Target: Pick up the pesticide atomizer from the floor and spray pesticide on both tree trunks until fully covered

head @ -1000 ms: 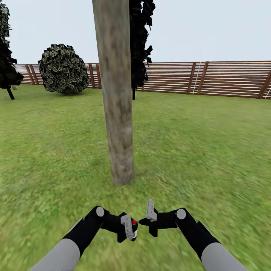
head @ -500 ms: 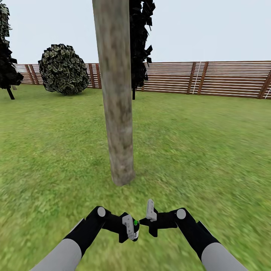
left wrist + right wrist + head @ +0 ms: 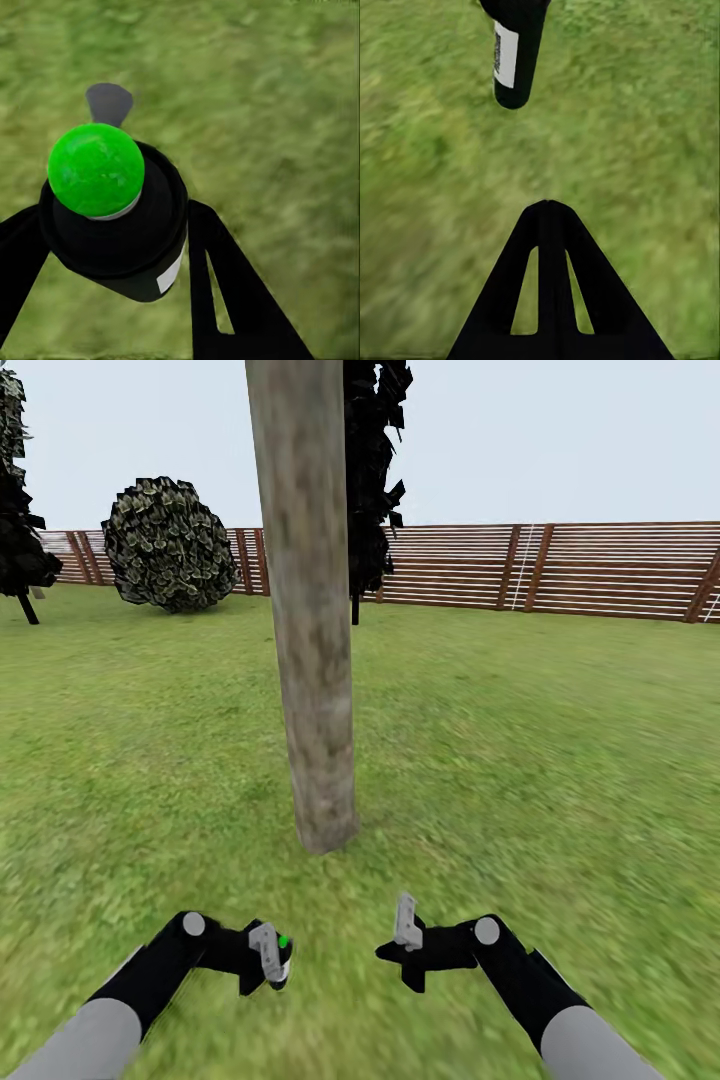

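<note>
A thick pale mottled tree trunk (image 3: 312,660) rises from the grass straight ahead of me. No white specks show on its bark. The pesticide atomizer (image 3: 283,952) is a black bottle with a green cap and a white label. My left gripper (image 3: 270,955) is shut on it, low and left of the trunk's base. In the left wrist view the atomizer (image 3: 112,225) sits between the black fingers (image 3: 225,292) of the left gripper (image 3: 112,259). My right gripper (image 3: 405,935) is shut on nothing, right of the trunk's base. From the right gripper (image 3: 547,217) the atomizer (image 3: 514,52) shows ahead.
A round bush (image 3: 168,545) stands at the back left. A slim dark-leaved tree (image 3: 372,470) is behind the trunk and another (image 3: 15,520) at the far left. A brown slat fence (image 3: 600,570) closes the lawn. Grass (image 3: 550,760) lies open on both sides.
My left arm has swung to the left with the atomizer in it. The atomizer's cap has gone from red to green. The right arm has barely moved.
</note>
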Motion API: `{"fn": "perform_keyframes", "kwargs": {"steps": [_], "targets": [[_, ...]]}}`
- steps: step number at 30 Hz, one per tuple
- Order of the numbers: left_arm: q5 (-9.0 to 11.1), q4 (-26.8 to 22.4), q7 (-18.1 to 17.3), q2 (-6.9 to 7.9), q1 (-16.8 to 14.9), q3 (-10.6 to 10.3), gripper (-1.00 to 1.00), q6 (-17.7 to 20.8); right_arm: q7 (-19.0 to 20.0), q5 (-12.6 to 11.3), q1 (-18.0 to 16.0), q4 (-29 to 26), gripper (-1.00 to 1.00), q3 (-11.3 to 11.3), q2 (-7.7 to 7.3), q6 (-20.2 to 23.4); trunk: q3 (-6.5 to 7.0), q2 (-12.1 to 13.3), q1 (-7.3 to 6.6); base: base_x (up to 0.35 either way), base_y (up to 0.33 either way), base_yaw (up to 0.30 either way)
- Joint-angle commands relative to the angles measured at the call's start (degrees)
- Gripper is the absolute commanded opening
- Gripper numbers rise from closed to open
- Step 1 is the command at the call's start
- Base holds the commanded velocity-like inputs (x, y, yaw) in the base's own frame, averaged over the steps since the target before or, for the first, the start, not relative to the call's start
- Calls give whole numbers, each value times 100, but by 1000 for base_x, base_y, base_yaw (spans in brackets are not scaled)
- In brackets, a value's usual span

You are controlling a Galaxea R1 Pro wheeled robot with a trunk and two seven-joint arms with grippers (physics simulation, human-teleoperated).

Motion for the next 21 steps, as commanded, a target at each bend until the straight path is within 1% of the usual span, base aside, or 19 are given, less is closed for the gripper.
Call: {"fn": "perform_keyframes", "kwargs": {"steps": [1,2,3,4,5,6,7,8,9,10,11,12,13,14,15,17,18,20,21], "targets": [[16,4,223,44,3,194,-100,-2,-8,-11,3,91,-100,-4,-69,-1,0,0,0,0,0,0],[29,52,597,72,10,421,-100,-7,-70,-28,6,303,-100,-34,-165,-1,0,0,0,0,0,0],[37,119,784,75,11,494,-100,-8,-167,-35,6,457,-100,-94,-199,-5,0,0,0,0,0,0],[46,248,1039,75,13,562,-100,-9,-418,-40,7,744,-100,-274,-228,-7,0,0,0,0,0,0],[52,331,1195,69,13,589,-100,-10,-641,-42,8,970,-100,-456,-239,-10,0,0,0,0,0,0],[56,398,1340,62,13,609,-100,-10,-894,-44,10,1217,-100,-675,-246,-13,0,0,0,0,0,0],[78,475,1559,48,14,627,-100,-7,-1310,-45,12,1592,-100,-1056,-252,-25,0,0,0,0,0,0],[128,517,1714,38,14,641,-100,-5,-1596,-45,11,1805,-100,-1325,-255,-36,0,0,0,0,0,0],[281,579,1963,26,16,704,-100,-3,-2038,-41,14,2037,-100,-1721,-257,-45,0,0,0,0,0,0],[432,633,2135,16,17,766,-100,-5,-2342,-40,14,2143,-100,-1950,-254,-48,0,0,0,0,0,0],[714,737,2388,5,16,861,-100,-7,-2816,-39,15,2260,-100,-2217,-252,-47,0,0,0,0,0,0],[917,799,2549,1,15,915,-100,-9,-3139,-40,15,2330,-100,-2330,-254,-46,0,0,0,0,0,0],[1226,861,2784,-3,16,972,-100,-5,-3616,-43,17,2428,-100,-2432,-255,-46,0,0,0,0,0,0],[1415,884,2943,-4,19,994,-100,4,-3906,-46,20,2482,100,-2472,-257,-46,0,0,0,0,0,0],[1653,904,3211,-10,21,1013,-100,20,-4286,-65,22,2548,100,-2511,-262,-46,0,0,0,0,0,0],[1858,933,3625,-47,20,1025,-100,38,-4638,-231,29,2607,100,-2611,-265,-51,0,0,0,0,0,0],[1961,1021,4068,-172,22,1034,-100,52,-4888,-557,39,2636,100,-2805,-264,-57,0,0,0,0,0,0],[2004,1184,4545,-320,22,1039,-100,107,-5110,-870,89,2645,100,-2947,-264,-61,0,0,0,0,0,0],[2016,1283,4782,-370,23,1039,-100,163,-5190,-974,130,2647,100,-2984,-265,-63,0,0,0,0,0,0]]}}
